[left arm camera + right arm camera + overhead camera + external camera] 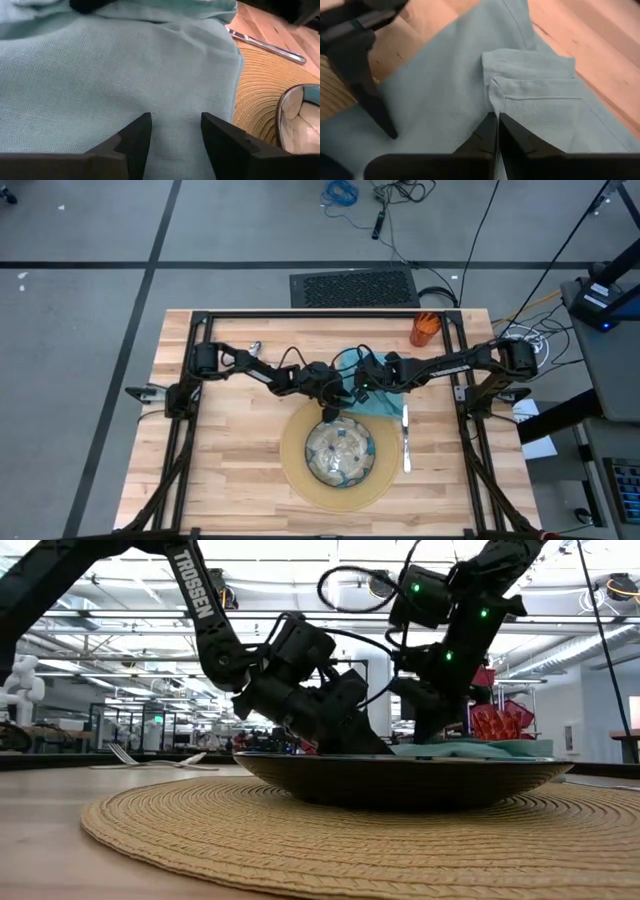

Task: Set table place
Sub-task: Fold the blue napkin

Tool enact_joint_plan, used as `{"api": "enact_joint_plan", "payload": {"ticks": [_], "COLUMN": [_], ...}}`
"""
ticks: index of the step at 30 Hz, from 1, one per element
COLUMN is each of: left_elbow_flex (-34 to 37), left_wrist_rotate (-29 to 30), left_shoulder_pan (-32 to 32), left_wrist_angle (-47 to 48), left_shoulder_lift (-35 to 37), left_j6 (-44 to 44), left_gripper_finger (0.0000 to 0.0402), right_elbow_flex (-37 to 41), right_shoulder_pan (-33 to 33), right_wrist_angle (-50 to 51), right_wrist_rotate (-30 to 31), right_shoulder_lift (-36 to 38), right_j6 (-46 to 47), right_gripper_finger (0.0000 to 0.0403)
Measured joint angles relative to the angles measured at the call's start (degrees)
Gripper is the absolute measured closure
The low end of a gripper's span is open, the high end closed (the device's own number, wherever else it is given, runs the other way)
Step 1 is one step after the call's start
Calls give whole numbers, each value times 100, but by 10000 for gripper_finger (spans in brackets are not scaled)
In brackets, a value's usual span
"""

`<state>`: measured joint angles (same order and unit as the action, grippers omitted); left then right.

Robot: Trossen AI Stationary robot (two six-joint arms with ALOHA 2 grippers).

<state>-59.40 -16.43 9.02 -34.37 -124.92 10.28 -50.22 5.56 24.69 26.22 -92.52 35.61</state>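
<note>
On the left of the desk [210, 480] a fork [255, 347] and a spoon lie together near the back rail, well apart from the woven tan mat [295, 470]. The left claw [328, 412] hovers with its fingers parted and empty just over the teal napkin [378, 402], at the mat's back edge. The patterned glass bowl [340, 453] sits in the middle of the mat. The right claw [357, 393] is pressed shut on a fold of the napkin, pinching its hem. Right of the bowl a knife [405, 438] lies along the mat's edge, and an orange cup [425, 328] stands at the back right corner.

The risk, as I judge it: with both claws crowded over one cloth, a pull by the right could drag the napkin against the bowl or nudge the knife, or the arms could knock each other.
</note>
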Motion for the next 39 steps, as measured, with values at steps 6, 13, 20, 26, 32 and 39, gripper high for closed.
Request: {"api": "enact_joint_plan", "payload": {"ticks": [6,13,20,26,32,39], "left_elbow_flex": [2,10,17,22,22,22], "left_wrist_rotate": [15,26,34,44,44,39], "left_shoulder_pan": [2,2,0,-4,-4,-4], "left_wrist_angle": [240,234,234,236,237,236], "left_shoulder_lift": [15,11,11,11,11,11], "left_j6": [-169,-221,-223,-319,-322,-323], "left_gripper_finger": [263,268,268,268,268,268], "right_elbow_flex": [-5,-9,-9,-9,-7,-7], "right_shoulder_pan": [-24,48,81,84,83,81], "right_wrist_angle": [96,680,1229,1898,2536,3328], "right_wrist_rotate": [312,435,538,821,881,996], "right_shoulder_lift": [491,761,761,761,761,761], "right_j6": [-76,107,474,975,1435,1850], "right_gripper_finger": [403,403,403,403,395,328]}}
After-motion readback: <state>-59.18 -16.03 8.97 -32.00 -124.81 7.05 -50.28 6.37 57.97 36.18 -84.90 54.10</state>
